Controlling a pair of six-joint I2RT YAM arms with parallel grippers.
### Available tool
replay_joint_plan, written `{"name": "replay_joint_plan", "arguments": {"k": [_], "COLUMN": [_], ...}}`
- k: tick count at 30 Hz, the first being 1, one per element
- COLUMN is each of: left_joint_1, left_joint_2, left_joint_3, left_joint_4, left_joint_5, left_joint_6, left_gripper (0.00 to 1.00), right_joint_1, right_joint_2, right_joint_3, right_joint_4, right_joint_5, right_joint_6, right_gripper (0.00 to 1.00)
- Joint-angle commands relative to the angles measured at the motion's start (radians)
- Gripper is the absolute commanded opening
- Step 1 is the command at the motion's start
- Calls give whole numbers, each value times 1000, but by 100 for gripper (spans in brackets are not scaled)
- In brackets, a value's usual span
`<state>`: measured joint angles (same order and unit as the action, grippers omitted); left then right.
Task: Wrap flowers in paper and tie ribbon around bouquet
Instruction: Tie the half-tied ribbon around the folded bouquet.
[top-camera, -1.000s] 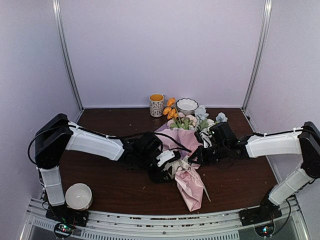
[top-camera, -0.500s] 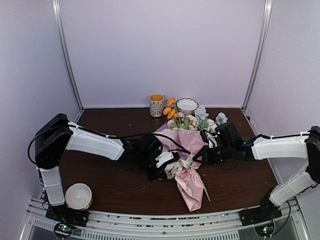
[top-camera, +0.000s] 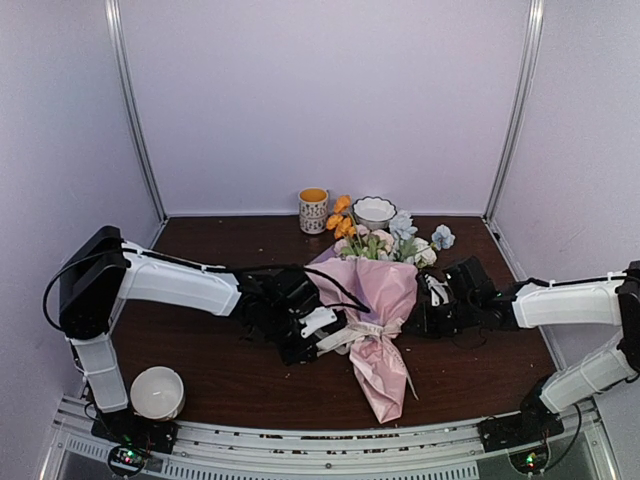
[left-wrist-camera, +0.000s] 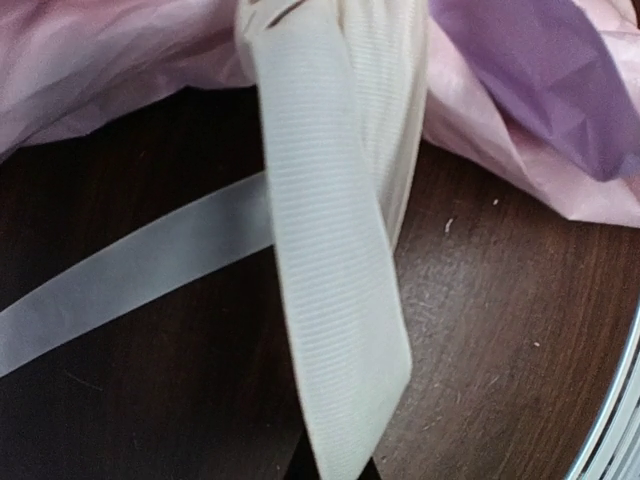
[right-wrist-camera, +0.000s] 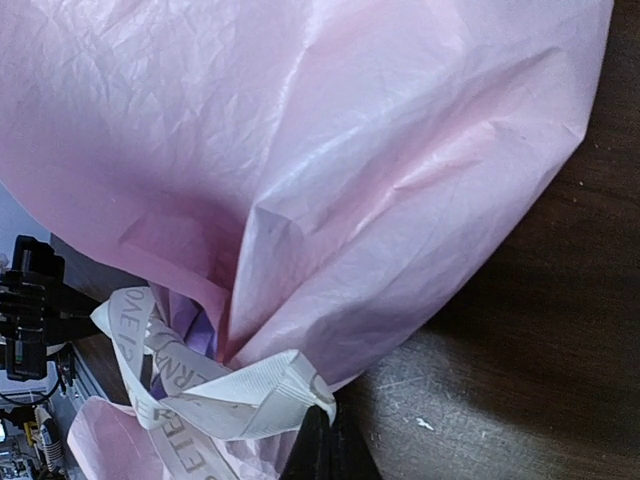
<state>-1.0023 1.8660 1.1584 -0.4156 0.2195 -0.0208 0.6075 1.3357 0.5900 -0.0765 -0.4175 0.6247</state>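
The bouquet (top-camera: 375, 300) lies mid-table, its flowers (top-camera: 385, 240) at the far end and the pink paper (top-camera: 372, 285) tapering toward me. The cream ribbon (top-camera: 365, 330) circles its narrow waist. My left gripper (top-camera: 330, 338) is just left of the waist, shut on one ribbon tail. In the left wrist view that ribbon (left-wrist-camera: 335, 300) runs from the paper (left-wrist-camera: 100, 50) down into the gripper (left-wrist-camera: 335, 472). My right gripper (top-camera: 422, 315) is on the right side. In its wrist view it (right-wrist-camera: 328, 445) pinches the lettered ribbon (right-wrist-camera: 200, 390) under the paper (right-wrist-camera: 330, 150).
A patterned mug (top-camera: 313, 210), a few orange blooms (top-camera: 341, 215) and a small patterned bowl (top-camera: 374, 211) stand along the back wall. A white round bowl (top-camera: 157, 392) sits by the left arm's base. A metal rail (top-camera: 300, 440) edges the table's near side.
The left gripper has shut on the ribbon tail and drawn left. The right arm has pulled its tail to the right. The ribbon now sits tight round the cone's waist.
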Motion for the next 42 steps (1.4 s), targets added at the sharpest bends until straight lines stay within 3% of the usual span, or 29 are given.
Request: {"name": "replay_joint_plan", "arguments": {"k": [1,6,19,28,32,33,38,42], "left_joint_1": [-1,-1,1,-2,-2,-2,-3,-3], "left_joint_2": [10,29,90,76,63,59,31,28], "left_joint_3": [41,41,35,42,41,39,21,16], "left_joint_4": [-96,-110,-121,-65,-45,-43,-19,-11], "left_joint_5": [-70,-155,-189,-91,-59,-55,-31,-31], "left_joint_6": [-2,-4,19,51,48,48,49,46], "left_gripper": [0,0,0,0,0,0,0,0], "right_joint_1": [-20,-35,-121,-145,-137,-124,18,178], "right_joint_2": [-25,-35,-90,-104,-139,-156,-241,-202], "right_joint_3": [-36,-64,-131,-103,-53,-40,30,80], "right_joint_4": [-16,-37,-81,-78,-169,-193,-245,-198], "right_joint_5": [31,48,52,-8,40,59,180,203], "right_joint_6": [-24,-39,-69,-99,-111,-112,-73,-14], "right_gripper": [0,0,0,1,30,33,39,40]}}
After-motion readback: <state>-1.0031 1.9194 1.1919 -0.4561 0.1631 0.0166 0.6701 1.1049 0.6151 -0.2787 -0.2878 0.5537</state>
